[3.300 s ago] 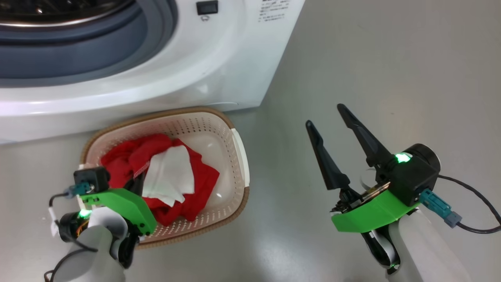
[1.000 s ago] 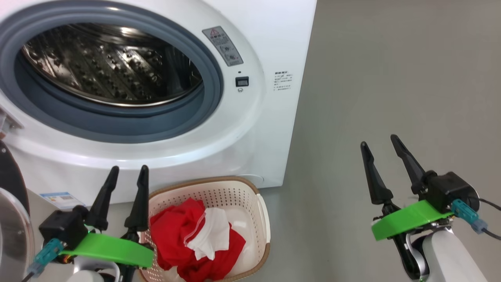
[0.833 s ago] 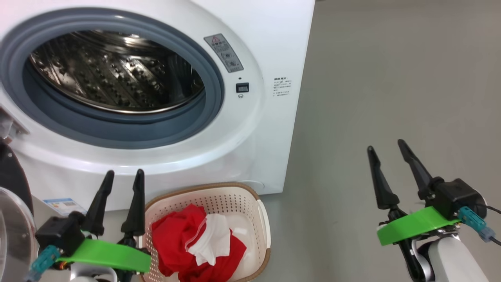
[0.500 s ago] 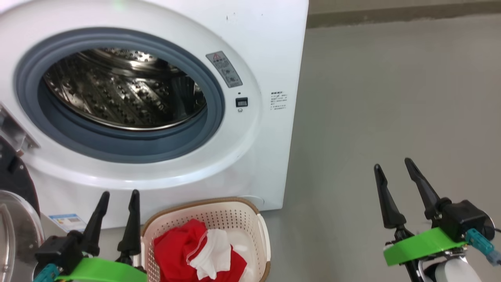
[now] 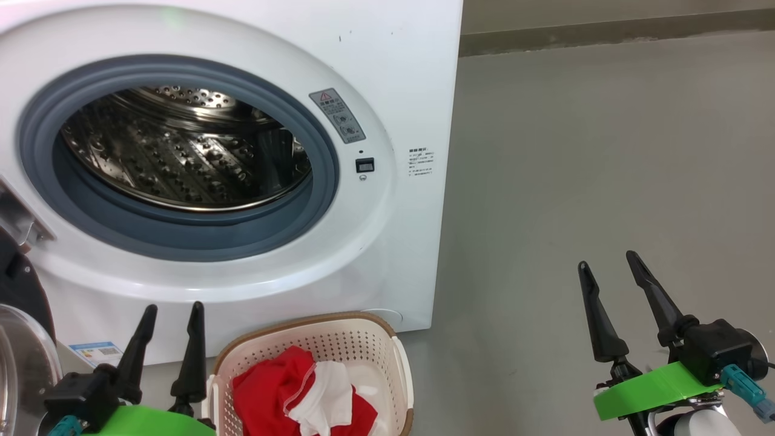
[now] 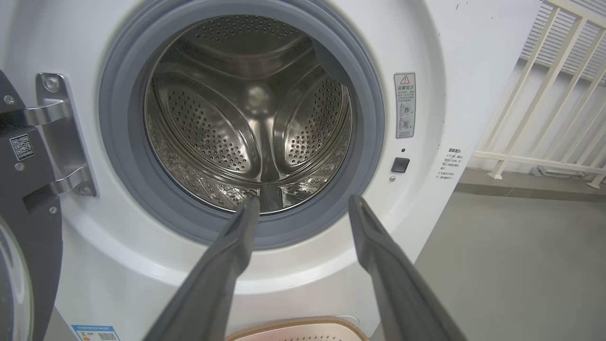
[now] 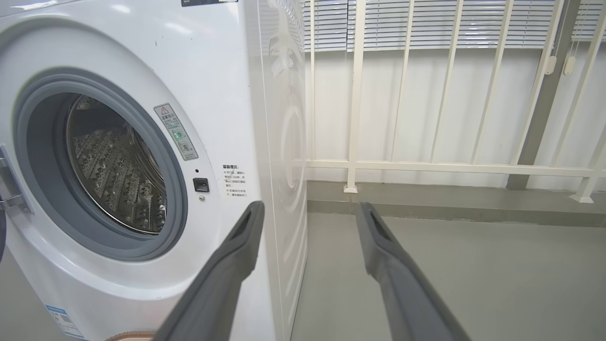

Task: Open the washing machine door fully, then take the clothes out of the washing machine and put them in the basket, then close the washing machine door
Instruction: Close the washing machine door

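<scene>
The white washing machine [image 5: 387, 72] stands open, its steel drum [image 5: 181, 157] bare inside the grey rubber ring. Its door [image 5: 21, 357] hangs swung out at the far left, black rim and glass edge showing; the left wrist view shows the door [image 6: 23, 227] on its hinge. Red and white clothes [image 5: 303, 393] lie in the cream basket [image 5: 402, 369] on the floor below the opening. My left gripper [image 5: 172, 309] is open beside the basket's left end, fingers pointing at the drum [image 6: 251, 118]. My right gripper [image 5: 607, 260] is open over bare floor at the right, holding nothing.
Grey floor [image 5: 605, 151] stretches right of the machine to a low kerb. The right wrist view shows a white railing [image 7: 450, 166] and blinds behind the machine's side panel [image 7: 284, 142]. A label sticker [image 5: 94, 352] sits low on the machine front.
The head camera has tilted up, so the machine front shows lower and fuller and the basket sits at the bottom edge. Both grippers stay open and empty.
</scene>
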{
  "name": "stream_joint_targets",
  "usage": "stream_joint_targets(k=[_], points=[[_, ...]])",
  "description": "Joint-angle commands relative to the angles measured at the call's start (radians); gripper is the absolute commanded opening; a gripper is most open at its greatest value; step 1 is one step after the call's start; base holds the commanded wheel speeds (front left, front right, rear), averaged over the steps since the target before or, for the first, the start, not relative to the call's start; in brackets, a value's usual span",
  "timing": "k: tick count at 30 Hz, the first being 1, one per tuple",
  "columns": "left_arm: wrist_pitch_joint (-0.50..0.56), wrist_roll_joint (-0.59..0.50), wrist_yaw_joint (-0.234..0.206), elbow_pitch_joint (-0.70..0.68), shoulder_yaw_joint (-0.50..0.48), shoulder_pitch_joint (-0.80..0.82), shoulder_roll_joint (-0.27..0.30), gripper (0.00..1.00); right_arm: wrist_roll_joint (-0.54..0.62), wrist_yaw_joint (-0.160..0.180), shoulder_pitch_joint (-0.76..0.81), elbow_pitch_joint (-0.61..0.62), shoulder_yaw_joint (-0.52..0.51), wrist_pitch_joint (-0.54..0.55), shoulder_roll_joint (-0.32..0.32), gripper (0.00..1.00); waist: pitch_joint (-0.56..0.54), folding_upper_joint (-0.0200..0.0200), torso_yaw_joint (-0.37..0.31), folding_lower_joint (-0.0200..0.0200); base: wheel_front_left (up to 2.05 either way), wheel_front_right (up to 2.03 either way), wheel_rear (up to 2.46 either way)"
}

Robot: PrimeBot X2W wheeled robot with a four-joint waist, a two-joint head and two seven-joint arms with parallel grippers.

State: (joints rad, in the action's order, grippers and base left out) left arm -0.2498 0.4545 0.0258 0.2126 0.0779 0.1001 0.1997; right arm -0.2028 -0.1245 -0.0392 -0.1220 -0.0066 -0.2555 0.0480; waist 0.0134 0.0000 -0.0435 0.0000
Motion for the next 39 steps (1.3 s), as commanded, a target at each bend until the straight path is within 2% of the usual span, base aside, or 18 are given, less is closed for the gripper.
stream_joint_targets(k=[1,13,29,39], points=[[-0.012,-0.010,-0.001,-0.024,-0.042,0.011,0.022,1.00,0.014,-0.006,-0.002,0.030,0.025,-0.006,0.002,1.00,0.003,0.0000,0.001,0.0000,0.00,0.00,0.00],[-0.012,-0.041,-0.001,-0.033,-0.054,0.005,0.003,1.00,0.024,-0.006,-0.004,0.013,0.036,-0.006,0.002,1.00,-0.018,0.0000,0.007,0.0000,-0.31,0.31,0.00],[-0.012,-0.051,0.020,-0.055,-0.063,0.009,-0.003,1.00,0.020,-0.006,-0.008,0.010,0.034,-0.006,0.002,1.00,-0.006,0.0000,0.011,0.0000,-1.71,1.71,0.00],[-0.012,-0.061,0.027,-0.067,-0.062,0.013,-0.006,1.00,0.021,-0.006,-0.019,0.012,0.033,-0.006,0.002,1.00,0.007,0.0000,0.022,0.0000,-0.67,0.67,0.00]])
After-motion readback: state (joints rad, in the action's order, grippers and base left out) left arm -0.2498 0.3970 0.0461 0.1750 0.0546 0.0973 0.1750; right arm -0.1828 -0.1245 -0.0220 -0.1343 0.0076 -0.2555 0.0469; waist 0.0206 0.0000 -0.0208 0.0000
